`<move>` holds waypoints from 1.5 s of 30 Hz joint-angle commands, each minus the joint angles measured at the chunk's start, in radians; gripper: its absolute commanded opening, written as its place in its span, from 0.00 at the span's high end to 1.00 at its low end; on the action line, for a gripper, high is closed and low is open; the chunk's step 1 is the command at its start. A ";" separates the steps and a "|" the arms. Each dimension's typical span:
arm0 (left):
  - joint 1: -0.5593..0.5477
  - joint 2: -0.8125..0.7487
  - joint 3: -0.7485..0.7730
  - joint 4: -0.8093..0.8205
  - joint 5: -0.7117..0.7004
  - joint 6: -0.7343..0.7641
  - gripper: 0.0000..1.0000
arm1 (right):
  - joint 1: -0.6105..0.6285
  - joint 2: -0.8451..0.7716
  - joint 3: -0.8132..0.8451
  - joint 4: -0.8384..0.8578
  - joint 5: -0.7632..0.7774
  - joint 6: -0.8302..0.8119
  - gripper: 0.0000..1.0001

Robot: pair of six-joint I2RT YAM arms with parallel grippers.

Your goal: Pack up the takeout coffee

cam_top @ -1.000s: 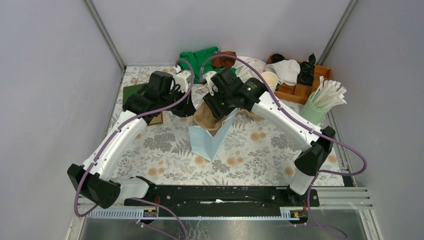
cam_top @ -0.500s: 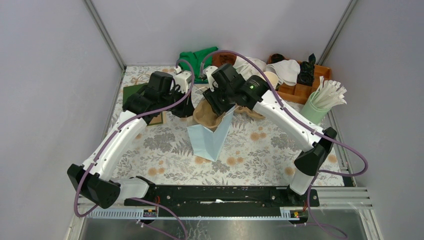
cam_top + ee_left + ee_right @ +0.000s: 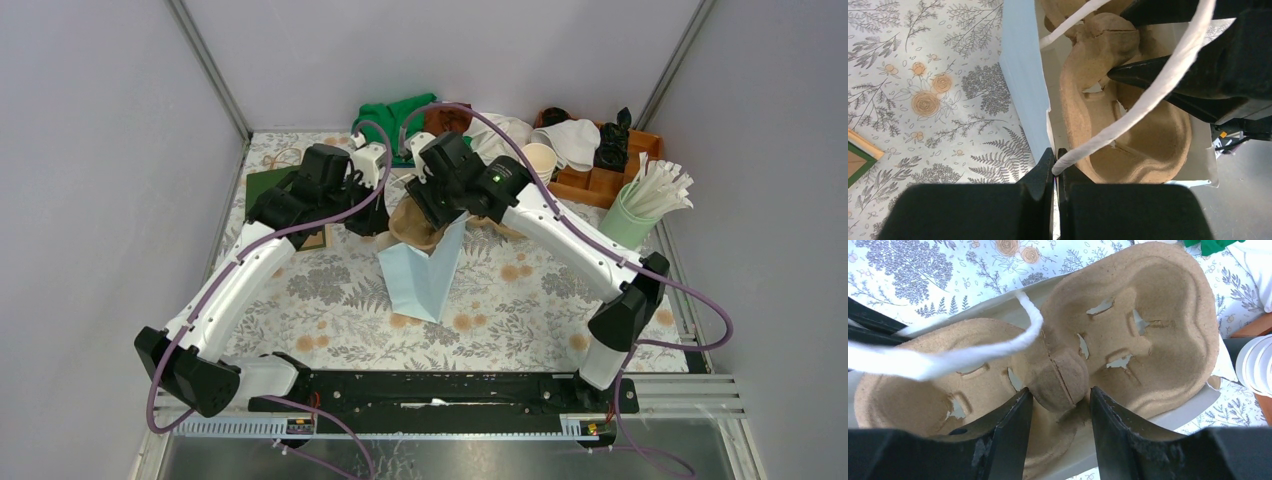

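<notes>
Brown moulded-pulp cup tray (image 3: 1128,330) clamped by right gripper (image 3: 1060,392) in mouth of pale-blue paper bag (image 3: 415,280); left gripper (image 3: 1054,160) pinched on white cord handle (image 3: 1148,100).

Pulp tray (image 3: 1143,315) in bag (image 3: 415,285), bag on table (image 3: 520,300), cup stack (image 3: 540,160) behind-right, straws (image 3: 660,185) further right.

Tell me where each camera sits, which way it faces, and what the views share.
Top external: fixed above and behind the arms, looking down at the floral table; both arms show, meeting over the pale blue bag.
Left wrist: on the left arm, looking down past the bag's edge; the left tool pinches the white cord handle.
Right wrist: on the right arm, looking down into the bag; the right tool grips the pulp tray by its centre ridge.
Shared: both wrist views show the tray and cord.
</notes>
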State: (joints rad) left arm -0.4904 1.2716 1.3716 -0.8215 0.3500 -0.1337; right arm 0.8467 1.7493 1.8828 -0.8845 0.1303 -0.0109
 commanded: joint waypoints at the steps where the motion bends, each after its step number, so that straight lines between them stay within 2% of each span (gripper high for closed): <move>1: -0.005 -0.028 0.013 -0.014 -0.055 -0.030 1.00 | -0.001 -0.040 -0.060 0.045 0.136 -0.020 0.48; 10: -0.004 -0.014 0.041 -0.013 -0.110 -0.085 1.00 | 0.028 -0.106 -0.212 0.130 0.132 -0.021 0.48; 15: -0.004 -0.022 0.053 -0.013 -0.115 -0.088 0.98 | 0.032 -0.092 -0.213 0.100 0.213 0.000 0.48; 17: -0.004 -0.028 0.053 -0.013 -0.109 -0.086 0.91 | 0.031 -0.086 -0.203 0.084 0.241 0.005 0.48; 22: -0.004 -0.048 0.055 -0.026 -0.103 -0.118 0.63 | 0.032 -0.070 -0.162 0.057 0.239 0.041 0.48; 27: -0.004 -0.047 0.071 -0.078 -0.050 -0.191 0.52 | 0.032 -0.065 -0.138 0.059 0.197 0.055 0.48; 34: -0.017 -0.019 0.051 -0.103 -0.032 -0.265 0.50 | 0.032 -0.053 -0.122 0.058 0.184 0.066 0.48; 45: -0.078 0.053 0.084 -0.205 -0.114 -0.220 0.50 | 0.032 -0.069 -0.109 0.056 0.190 0.067 0.47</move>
State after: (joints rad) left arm -0.5484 1.3090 1.4067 -0.9867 0.2691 -0.3813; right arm 0.8833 1.6871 1.7298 -0.8013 0.3023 0.0475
